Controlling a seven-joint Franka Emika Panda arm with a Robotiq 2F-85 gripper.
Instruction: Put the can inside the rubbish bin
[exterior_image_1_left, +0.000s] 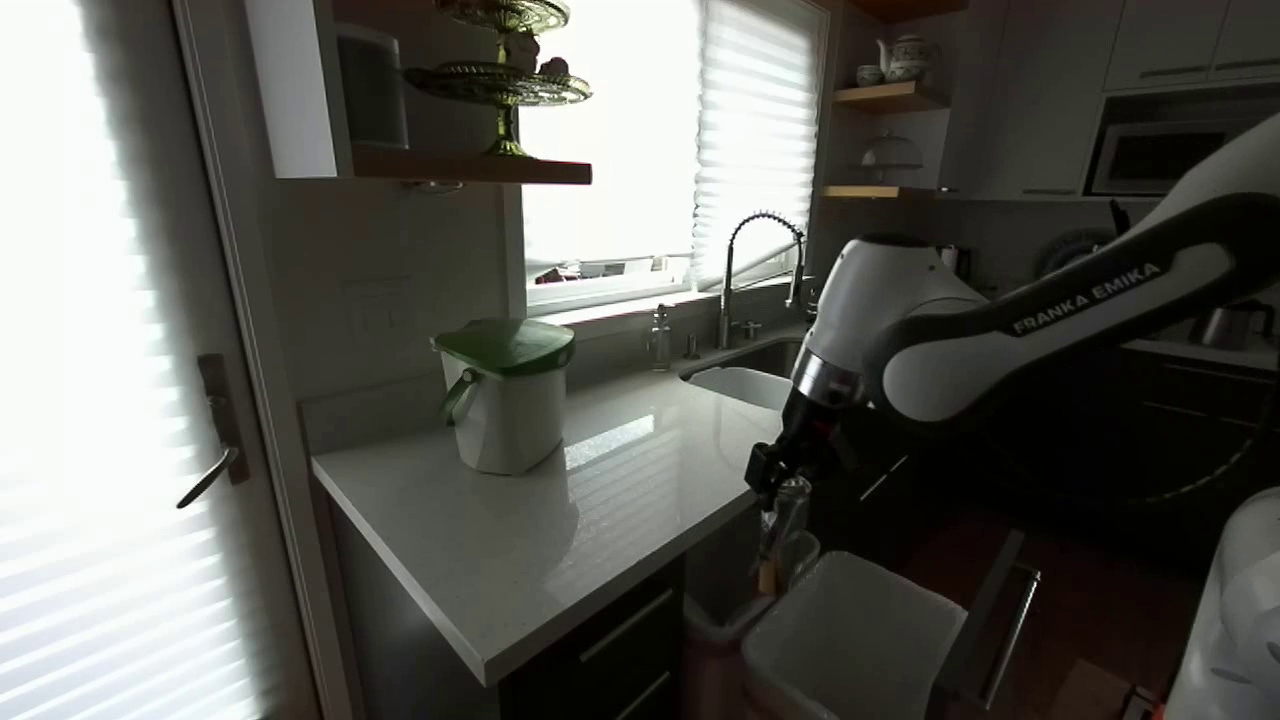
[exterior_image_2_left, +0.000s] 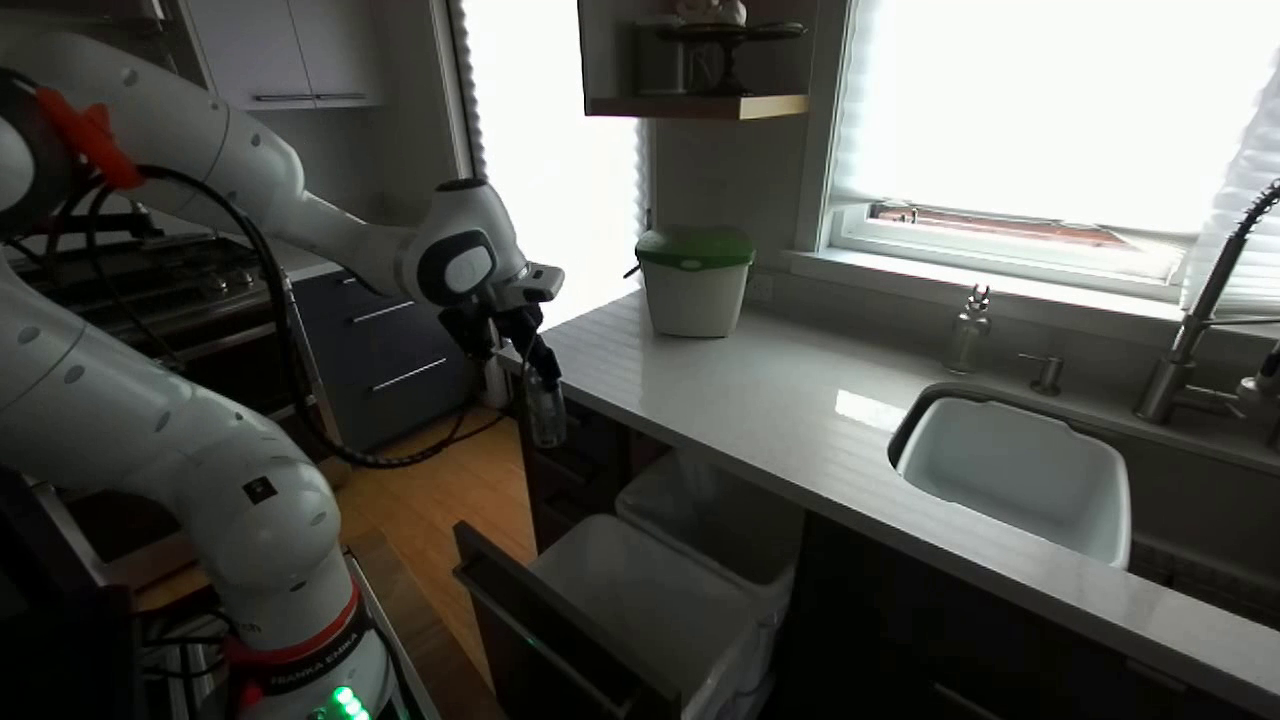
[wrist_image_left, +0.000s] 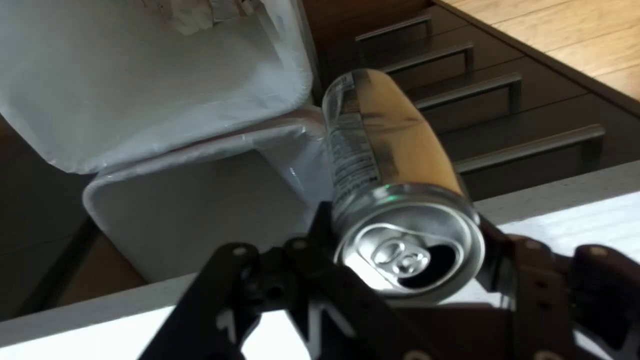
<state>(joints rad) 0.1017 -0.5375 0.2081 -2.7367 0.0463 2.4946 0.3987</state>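
The can (wrist_image_left: 400, 130) is slim, silvery and orange, with an opened top. My gripper (wrist_image_left: 407, 242) is shut on it near its top, a finger on each side. In both exterior views the can (exterior_image_1_left: 790, 515) (exterior_image_2_left: 546, 412) hangs below the gripper (exterior_image_1_left: 778, 482) (exterior_image_2_left: 535, 365), just off the counter edge. Two pale grey-white lined bins stand in a pulled-out drawer: the outer rubbish bin (exterior_image_1_left: 850, 625) (exterior_image_2_left: 640, 600) (wrist_image_left: 165, 95) and another bin (exterior_image_2_left: 715, 505) (wrist_image_left: 200, 210) nearer the counter. The can is above rim height, beside the bins' ends in the wrist view.
The white counter (exterior_image_1_left: 620, 520) (exterior_image_2_left: 800, 400) overhangs the inner bin. A white pot with green lid (exterior_image_1_left: 510, 420) (exterior_image_2_left: 695, 295) stands on it. The drawer front (exterior_image_1_left: 985, 640) (exterior_image_2_left: 560, 625) bounds the outer bin. Cabinet handles (wrist_image_left: 530, 149) show beside the can. A tub (exterior_image_2_left: 1010, 480) sits in the sink.
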